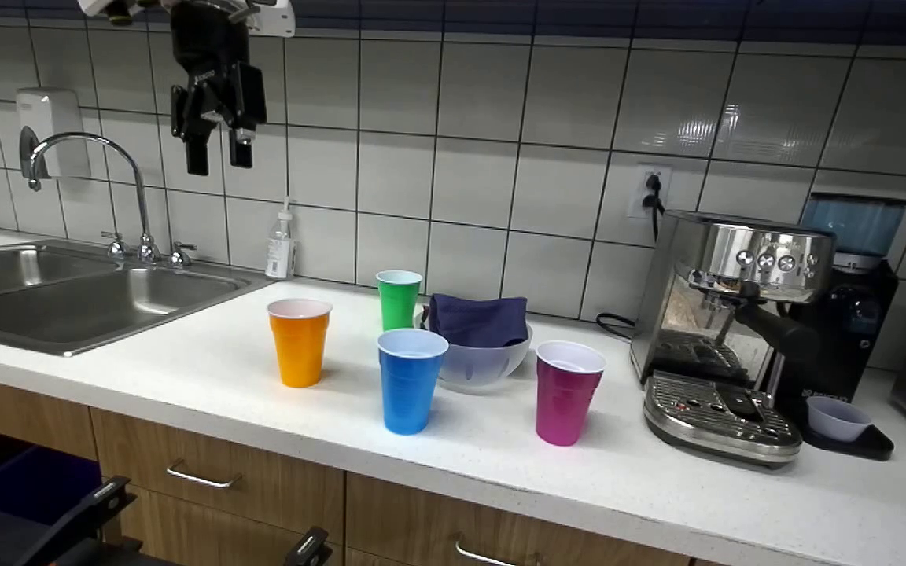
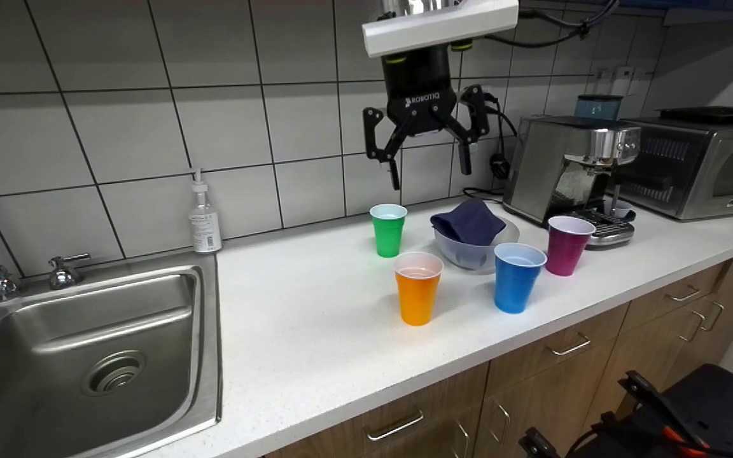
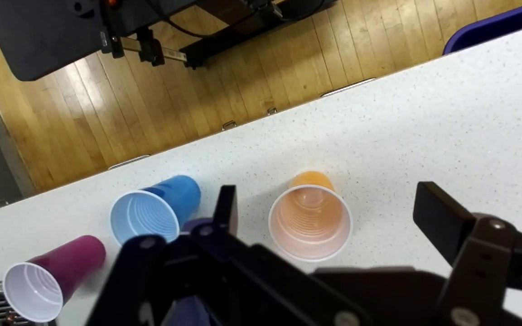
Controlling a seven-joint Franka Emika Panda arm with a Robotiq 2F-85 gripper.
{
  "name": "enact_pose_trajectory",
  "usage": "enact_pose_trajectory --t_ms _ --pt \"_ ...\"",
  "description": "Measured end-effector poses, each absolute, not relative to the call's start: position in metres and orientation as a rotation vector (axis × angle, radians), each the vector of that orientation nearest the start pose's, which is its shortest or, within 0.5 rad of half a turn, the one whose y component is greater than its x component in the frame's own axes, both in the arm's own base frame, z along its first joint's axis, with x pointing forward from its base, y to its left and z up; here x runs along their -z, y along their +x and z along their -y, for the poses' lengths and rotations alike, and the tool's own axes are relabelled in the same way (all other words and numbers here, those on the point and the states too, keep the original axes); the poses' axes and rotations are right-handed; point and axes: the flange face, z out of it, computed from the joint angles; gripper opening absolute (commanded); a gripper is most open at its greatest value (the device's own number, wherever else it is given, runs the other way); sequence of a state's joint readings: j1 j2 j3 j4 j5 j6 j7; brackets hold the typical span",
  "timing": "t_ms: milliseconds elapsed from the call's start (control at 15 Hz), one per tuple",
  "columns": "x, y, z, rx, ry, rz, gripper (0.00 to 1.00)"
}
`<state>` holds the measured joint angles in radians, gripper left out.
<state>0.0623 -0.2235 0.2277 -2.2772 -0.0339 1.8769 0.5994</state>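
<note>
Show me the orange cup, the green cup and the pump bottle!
Orange cup (image 3: pixel 311 222), in the wrist view: inner wall.
Green cup (image 1: pixel 399 305), in an exterior view: outer wall.
Pump bottle (image 2: pixel 204 224), in an exterior view: label.

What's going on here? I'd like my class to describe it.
A robotic pincer hangs open above the white counter, holding nothing. In the wrist view, the orange cup shows between its fingers. The blue cup, green cup and magenta cup stand upright too, near a bowl that holds a dark cloth.
</note>
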Motion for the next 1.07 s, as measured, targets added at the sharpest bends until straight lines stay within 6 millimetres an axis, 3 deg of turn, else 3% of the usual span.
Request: enact_pose_trajectory --t_ms 667,1067 --pt "-0.391 0.461 -0.114 -0.028 -3.214 -0.528 1.00" --pt "-0.369 0.479 -0.116 0.088 -3.202 -0.477 1.00"
